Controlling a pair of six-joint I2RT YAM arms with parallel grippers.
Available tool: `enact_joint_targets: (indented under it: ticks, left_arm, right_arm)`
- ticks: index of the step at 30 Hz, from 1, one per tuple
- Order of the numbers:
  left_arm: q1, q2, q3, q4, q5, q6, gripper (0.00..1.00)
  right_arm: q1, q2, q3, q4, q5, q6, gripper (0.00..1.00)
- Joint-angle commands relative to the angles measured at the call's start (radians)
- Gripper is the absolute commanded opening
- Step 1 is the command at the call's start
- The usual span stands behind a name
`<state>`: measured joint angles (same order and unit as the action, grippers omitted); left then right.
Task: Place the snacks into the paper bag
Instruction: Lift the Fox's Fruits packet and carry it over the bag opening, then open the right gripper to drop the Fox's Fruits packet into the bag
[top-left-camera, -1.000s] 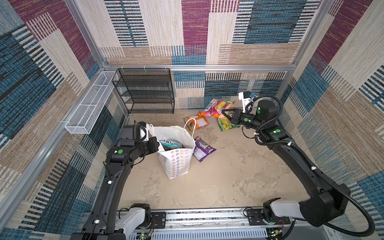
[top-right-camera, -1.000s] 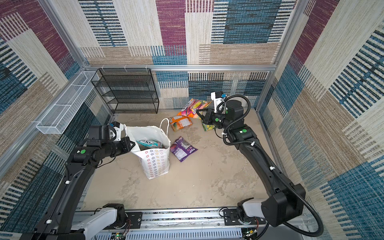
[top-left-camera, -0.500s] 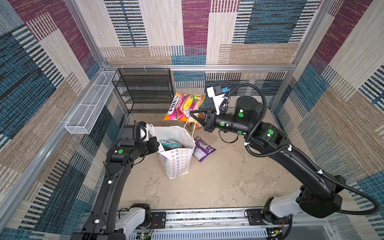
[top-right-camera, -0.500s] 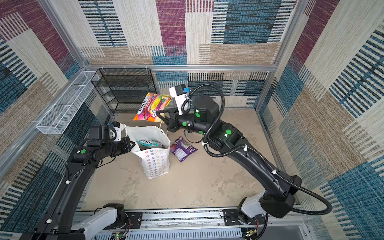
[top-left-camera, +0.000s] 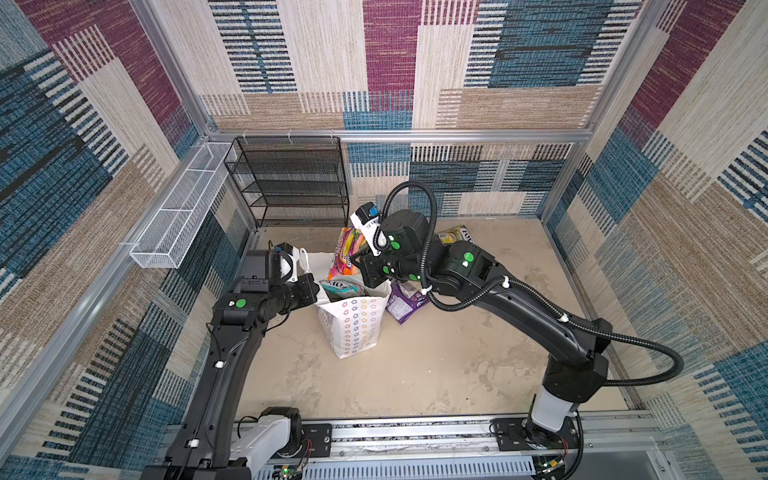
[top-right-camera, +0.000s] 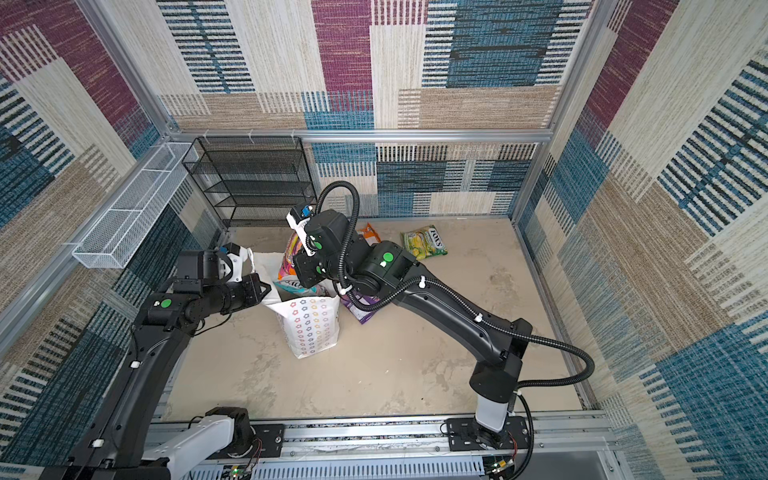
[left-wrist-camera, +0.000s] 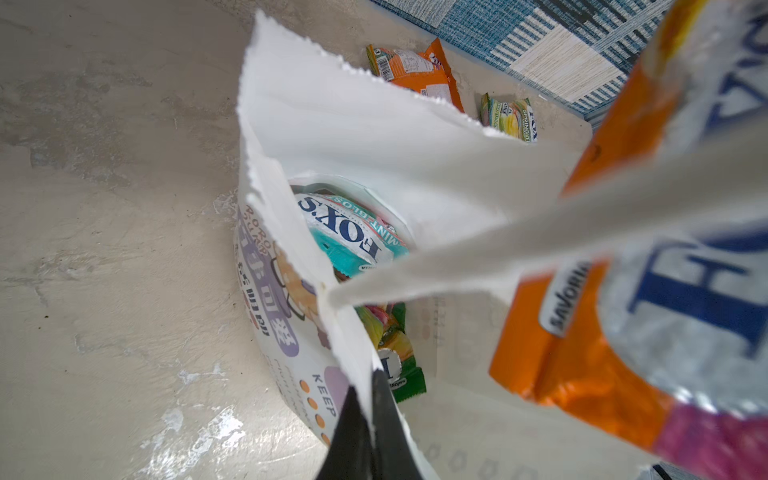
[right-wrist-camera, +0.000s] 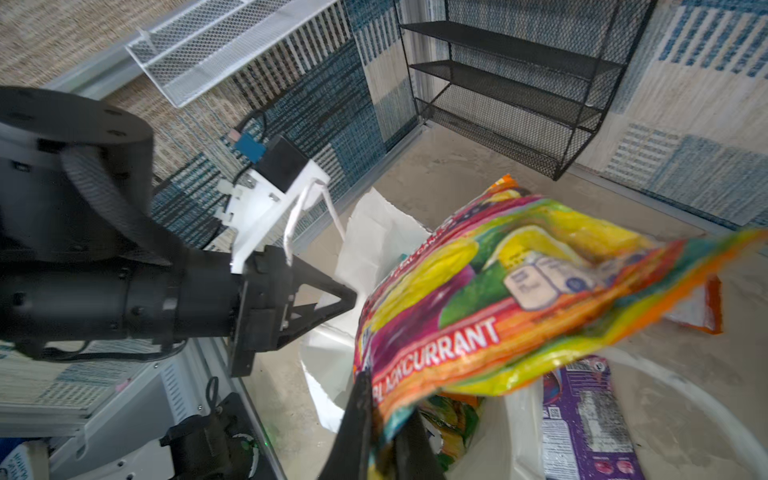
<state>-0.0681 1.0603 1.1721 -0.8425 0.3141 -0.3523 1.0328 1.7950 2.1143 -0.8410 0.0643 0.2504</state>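
The white paper bag (top-left-camera: 353, 324) (top-right-camera: 309, 328) stands upright left of the floor's middle. My left gripper (top-left-camera: 313, 286) (left-wrist-camera: 365, 382) is shut on the rim of its left wall. My right gripper (top-left-camera: 359, 268) (right-wrist-camera: 384, 386) is shut on a multicolour fruit packet (top-left-camera: 347, 253) (right-wrist-camera: 498, 299), which hangs over the bag's open mouth. A teal packet (left-wrist-camera: 353, 237) and a green one (left-wrist-camera: 395, 345) lie inside. On the floor lie a purple packet (top-left-camera: 403, 301) beside the bag, an orange packet (top-right-camera: 371, 234) and a green-yellow packet (top-right-camera: 424, 242) further back.
A black wire shelf (top-left-camera: 291, 183) stands against the back wall, behind the bag. A white wire basket (top-left-camera: 178, 216) hangs on the left wall. Patterned walls close in the floor on three sides; the arms' rail (top-left-camera: 415, 432) runs along the front.
My right arm has swung from the back right to the bag, carrying the multicolour packet, and has now brought it over the bag's mouth. The left arm has not moved.
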Motion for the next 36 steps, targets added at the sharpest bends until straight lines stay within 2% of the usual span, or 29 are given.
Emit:
enact_joint_targets:
  ticks: [1,14,22,36]
  left_arm:
    - [0.001,-0.001,-0.004,0.027,0.006,0.024,0.00]
    - [0.000,0.001,-0.004,0.028,0.005,0.026,0.00]
    - [0.002,0.004,-0.004,0.027,0.008,0.026,0.00]
    - [0.007,0.007,-0.004,0.028,0.014,0.024,0.00]
  right_arm:
    - [0.001,0.030,0.042,-0.037,0.050,-0.045,0.00]
    - [0.002,0.161,0.189,-0.178,-0.017,-0.131,0.00]
    - [0.028,0.075,0.129,-0.123,-0.006,-0.167,0.00]
    - [0.051,0.076,0.039,-0.128,0.017,-0.231,0.00]
